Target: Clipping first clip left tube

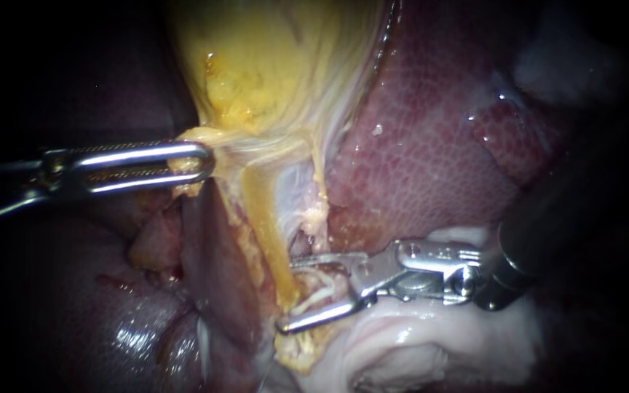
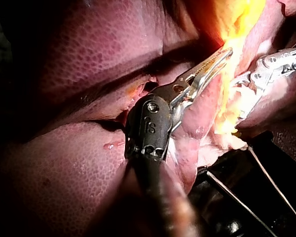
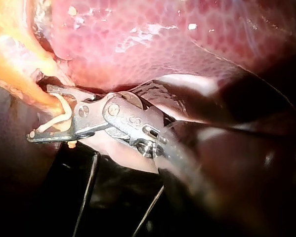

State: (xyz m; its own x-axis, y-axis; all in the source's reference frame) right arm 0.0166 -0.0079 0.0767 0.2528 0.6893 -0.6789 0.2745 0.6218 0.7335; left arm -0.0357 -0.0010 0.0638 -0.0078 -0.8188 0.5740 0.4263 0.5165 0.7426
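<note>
Tube (image 1: 267, 225) crossed by right instrument (image 1: 287, 295), gallbladder (image 1: 271, 65) cut off above

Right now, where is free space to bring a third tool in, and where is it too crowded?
Free: the bare liver between the gallbladder and the right instrument; also the darker tissue below the left instrument. Crowded: around the tube, which lies between the right instrument's open jaws. The left instrument's jaws are shut on the gallbladder's edge.
</note>
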